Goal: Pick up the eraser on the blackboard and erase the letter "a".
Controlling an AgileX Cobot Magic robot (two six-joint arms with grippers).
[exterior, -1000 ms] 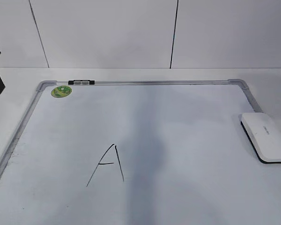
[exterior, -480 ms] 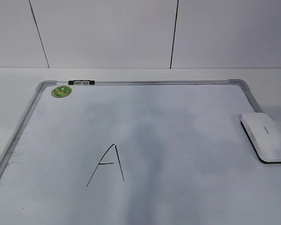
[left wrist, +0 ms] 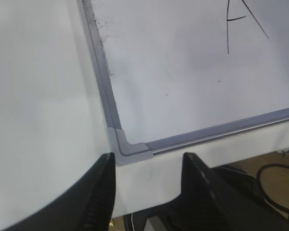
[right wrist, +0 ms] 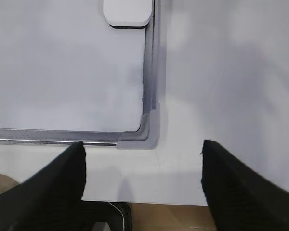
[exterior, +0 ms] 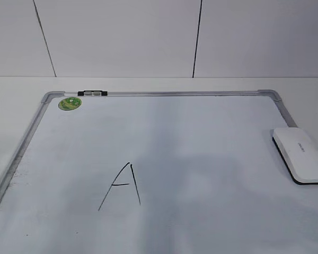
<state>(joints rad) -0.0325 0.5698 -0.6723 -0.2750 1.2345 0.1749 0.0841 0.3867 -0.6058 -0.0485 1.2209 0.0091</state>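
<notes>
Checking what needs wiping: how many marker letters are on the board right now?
1: a capital "A" in black marker, in the lower-left part of the whiteboard, far left of the eraser. The board's near edge is cut off, so more may be hidden.

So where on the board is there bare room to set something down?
Most of the whiteboard is bare: the whole middle between the letter and the eraser, and the upper stretch right of the green sticker and the clip. The only crowded spot is the right edge, where the eraser lies.
</notes>
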